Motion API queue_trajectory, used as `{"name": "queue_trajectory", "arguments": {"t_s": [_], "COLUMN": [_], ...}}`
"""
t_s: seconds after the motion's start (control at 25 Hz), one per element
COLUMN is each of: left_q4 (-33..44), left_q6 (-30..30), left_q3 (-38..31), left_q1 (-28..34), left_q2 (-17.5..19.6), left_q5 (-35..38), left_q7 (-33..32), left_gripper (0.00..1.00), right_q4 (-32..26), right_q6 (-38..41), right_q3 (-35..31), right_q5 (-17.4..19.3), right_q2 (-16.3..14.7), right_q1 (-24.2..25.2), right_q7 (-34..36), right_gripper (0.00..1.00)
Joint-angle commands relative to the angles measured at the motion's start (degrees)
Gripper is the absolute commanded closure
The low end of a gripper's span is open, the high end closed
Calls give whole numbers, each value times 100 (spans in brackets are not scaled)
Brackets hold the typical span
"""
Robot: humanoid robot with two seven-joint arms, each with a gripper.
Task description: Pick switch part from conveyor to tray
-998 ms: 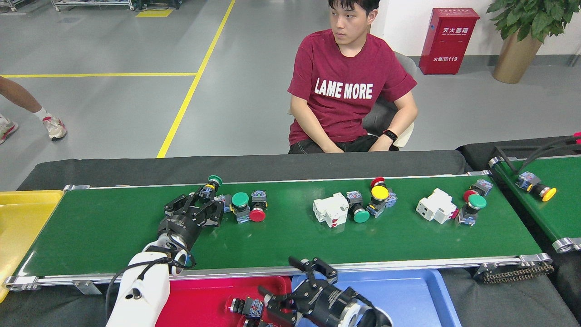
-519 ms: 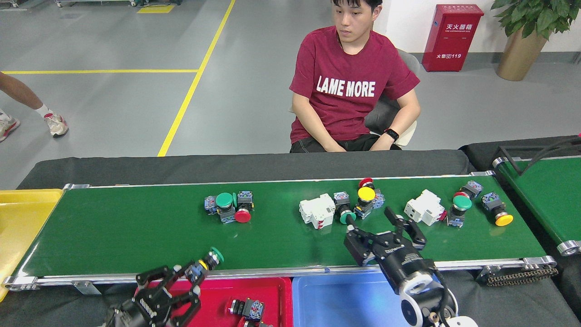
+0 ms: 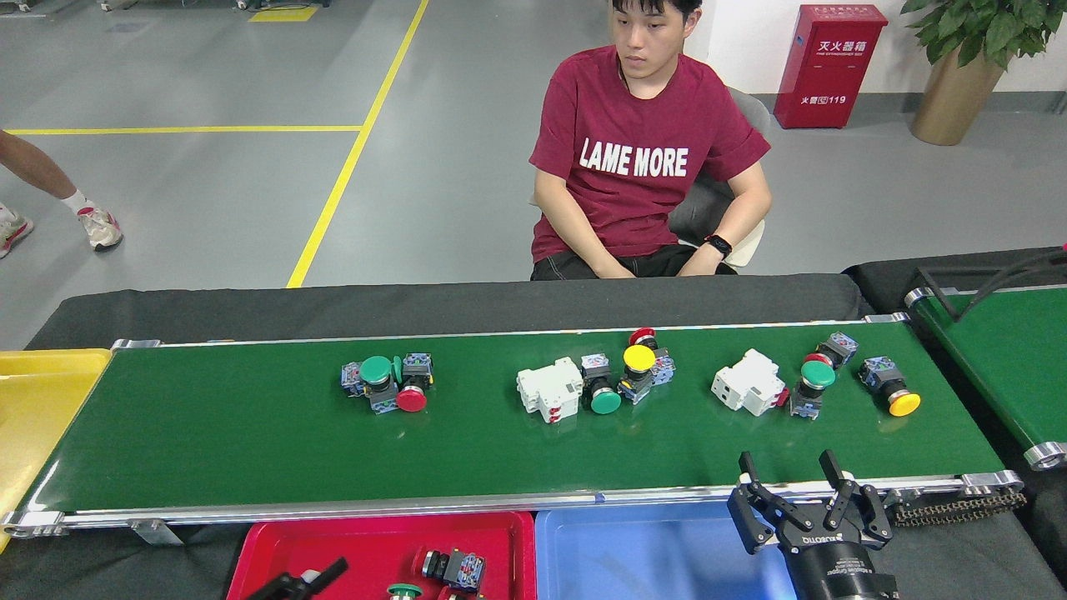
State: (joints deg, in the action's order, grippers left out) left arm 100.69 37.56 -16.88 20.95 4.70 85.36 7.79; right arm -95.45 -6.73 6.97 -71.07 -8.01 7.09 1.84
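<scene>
The conveyor (image 3: 208, 433) carries three groups of switch parts. A left group has a green button (image 3: 375, 369) and a red one (image 3: 411, 400). The middle group holds a white breaker (image 3: 548, 390) with green, yellow and red buttons. The right group has a second white breaker (image 3: 748, 392), a green button (image 3: 818, 374) and a yellow one (image 3: 904, 404). The red tray (image 3: 275, 542) holds a black switch part (image 3: 454, 567) and a green-capped one (image 3: 404, 592). My left gripper (image 3: 300, 582) shows only a dark finger at the bottom edge. My right gripper (image 3: 788, 467) stands open and empty at the belt's front rail.
A blue tray (image 3: 650, 550) sits beside the red one, and a yellow tray (image 3: 42, 400) lies at the belt's left end. A second, narrower green belt (image 3: 1009, 350) stands at the right. A person in a red shirt (image 3: 642, 158) sits behind the conveyor.
My left gripper moved to the bottom edge and the green-capped part it held now lies in the red tray. My right gripper drew back off the belt. The parts rode left.
</scene>
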Motion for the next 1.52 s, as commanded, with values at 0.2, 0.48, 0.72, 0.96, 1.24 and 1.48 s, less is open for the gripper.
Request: {"name": "queue_trajectory", "arguments": {"t_s": [0.2,0.48,0.72,0.96,1.24,1.48], "left_q4": [-234,-401,-2027,-2748,-3249,-4040], "left_q6": [-1137,-1128,-1225,-1251,-1462,-1603], "left_q3": [-624,-527,-35,-26,-9,97], "left_q1": [-29,-680,-2587,-3272,-3659,-4116], "left_q2": [-101,-4,22,75,181,418], "left_q5": [7,25,324,570,579,579], "left_q7": [39,-594,-1174,-1174,-1174,-1121], "left_gripper": [0,0,0,0,0,0], "right_q4": [-237,-228,-79,1248,2408,2699], "right_q6": [66,22,-13,-338,-1050,-1059], "right_q3": [-38,23,331,726,1175,1131], "right_q5": [5,-13,-461,-1261,-1217,-1217], "right_q2": [-43,10,528,1486,1601,1539], "right_q1": [214,29,-349,-1464,-2326,-2449], "right_q7": [159,115,-148,-289,-289,-289], "right_gripper": [1,1,1,1,1,1]}}
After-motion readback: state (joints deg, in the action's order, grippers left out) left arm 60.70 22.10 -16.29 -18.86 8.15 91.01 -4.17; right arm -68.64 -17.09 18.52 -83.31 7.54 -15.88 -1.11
